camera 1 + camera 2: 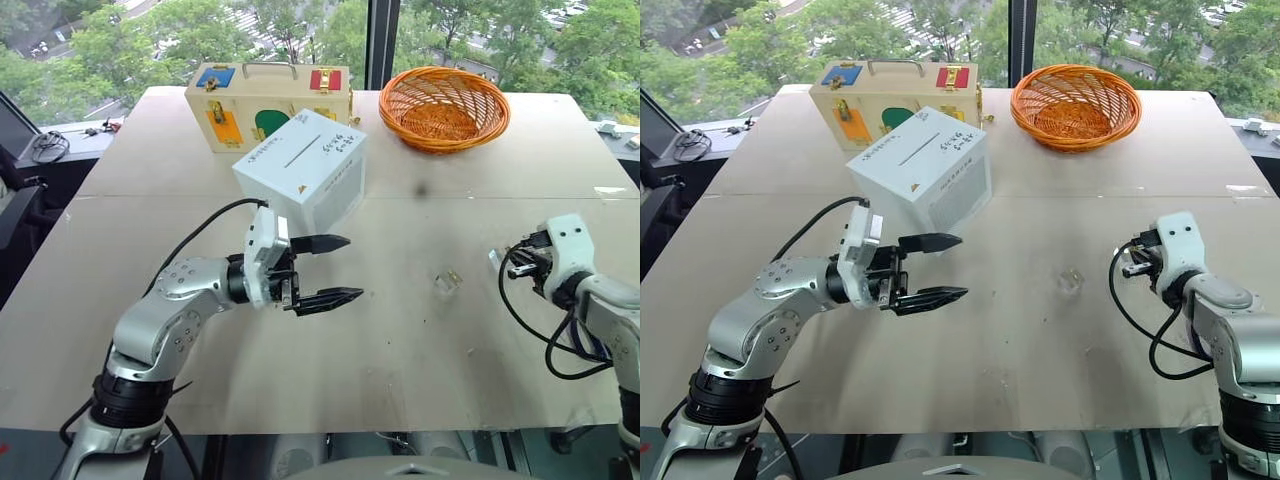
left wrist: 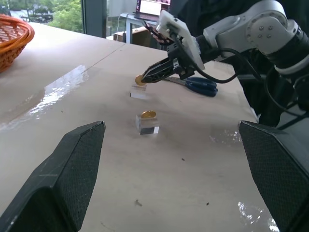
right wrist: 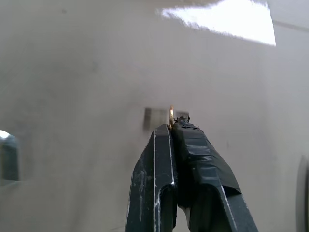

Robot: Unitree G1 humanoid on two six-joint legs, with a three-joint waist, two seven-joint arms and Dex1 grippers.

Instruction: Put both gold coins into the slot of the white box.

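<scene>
Head views, left gripper [image 1: 330, 270]: fingers spread wide, empty, pointing level across the table [image 1: 420, 370].
Head views, white box [image 1: 300, 170]: just beyond the left gripper's upper finger, standing tilted; the slot [image 1: 301, 152] is a dark slit in the top face, its long axis running diagonally, rising away from the left gripper.
Head views, right gripper [image 1: 1127, 268]: low over the table at the robot's right, well apart from the white box; its tips are too small to read here.
Head views, clear block [image 1: 448, 283]: on the table between the two grippers, nearer the right one.
Left wrist view, right gripper: fingers pinched together on one gold coin [image 2: 140, 80] at their very tips, the coin just above a second clear block [image 2: 139, 92].
Left wrist view, other gold coin [image 2: 148, 114]: standing on edge in the near clear block, just short of the right gripper's tips, untouched.
Left wrist view, scissors [image 2: 198, 85]: blue-handled, on the table just behind the right gripper.
Right wrist view, held coin [image 3: 171, 117]: a gold edge clamped between the closed tips, the second clear block just beyond it.
Governing relation: the slot lies far across from the right gripper, toward the left arm and further out. The left gripper is much nearer the box, but the right holds the coin. Judgement: the coin's flat face must line up with the slit's long axis before release.
</scene>
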